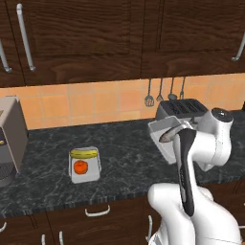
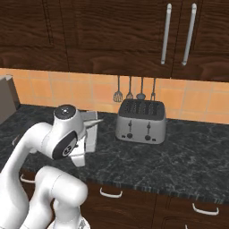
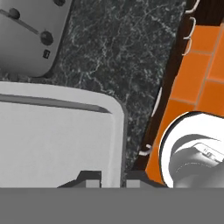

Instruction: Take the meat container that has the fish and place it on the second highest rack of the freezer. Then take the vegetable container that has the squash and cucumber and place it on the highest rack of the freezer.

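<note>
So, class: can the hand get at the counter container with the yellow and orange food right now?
Probably not yet: the hand is shut on the fish container's rim, though nothing blocks the counter container.

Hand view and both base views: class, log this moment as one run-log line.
hand: shut on rim of white rectangular container | container: raised above black marble counter | silver four-slot toaster: behind

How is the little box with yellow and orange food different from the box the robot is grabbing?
The pale box with yellow and orange food lies flat on the dark speckled counter. The pale box with a grey-brown fish is held up off the counter. Nothing touches the first box. The gripper pinches the rim of the fish box. Both are light boxes with rounded corners.
</note>
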Robot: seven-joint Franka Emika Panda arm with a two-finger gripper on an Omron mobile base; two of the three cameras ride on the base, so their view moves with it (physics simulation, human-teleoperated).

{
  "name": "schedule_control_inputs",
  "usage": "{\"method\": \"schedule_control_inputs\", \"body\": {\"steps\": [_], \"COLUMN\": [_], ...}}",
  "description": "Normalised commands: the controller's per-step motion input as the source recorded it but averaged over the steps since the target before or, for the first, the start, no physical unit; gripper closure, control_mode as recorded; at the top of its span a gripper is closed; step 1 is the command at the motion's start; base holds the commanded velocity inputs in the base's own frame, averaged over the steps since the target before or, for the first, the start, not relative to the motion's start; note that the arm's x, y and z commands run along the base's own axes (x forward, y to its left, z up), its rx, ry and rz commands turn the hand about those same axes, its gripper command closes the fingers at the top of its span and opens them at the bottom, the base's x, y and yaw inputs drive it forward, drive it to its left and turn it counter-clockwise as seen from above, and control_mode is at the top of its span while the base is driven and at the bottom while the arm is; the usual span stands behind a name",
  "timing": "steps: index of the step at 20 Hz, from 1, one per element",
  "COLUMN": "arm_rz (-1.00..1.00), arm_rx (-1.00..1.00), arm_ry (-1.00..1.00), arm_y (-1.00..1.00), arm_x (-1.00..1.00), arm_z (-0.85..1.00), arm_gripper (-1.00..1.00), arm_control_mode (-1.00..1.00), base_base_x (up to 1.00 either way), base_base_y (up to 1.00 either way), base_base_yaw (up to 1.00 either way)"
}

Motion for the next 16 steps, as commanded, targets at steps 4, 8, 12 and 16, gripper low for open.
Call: {"method": "schedule_control_inputs", "body": {"steps": [4,8,12,16], "arm_rz": [0.0,0.0,0.0,0.0], "arm_rx": [0.0,0.0,0.0,0.0], "arm_ry": [0.0,0.0,0.0,0.0], "arm_y": [0.0,0.0,0.0,0.0], "arm_x": [0.0,0.0,0.0,0.0], "arm_z": [0.0,0.0,0.0,0.0], "arm_gripper": [1.0,1.0,1.0,1.0], "arm_control_mode": [1.0,1.0,1.0,1.0], "base_base_x": [-0.37,-0.6,-0.69,-0.88], "base_base_y": [0.0,0.0,0.01,0.0], "base_base_yaw": [0.0,0.0,0.0,0.0]}}
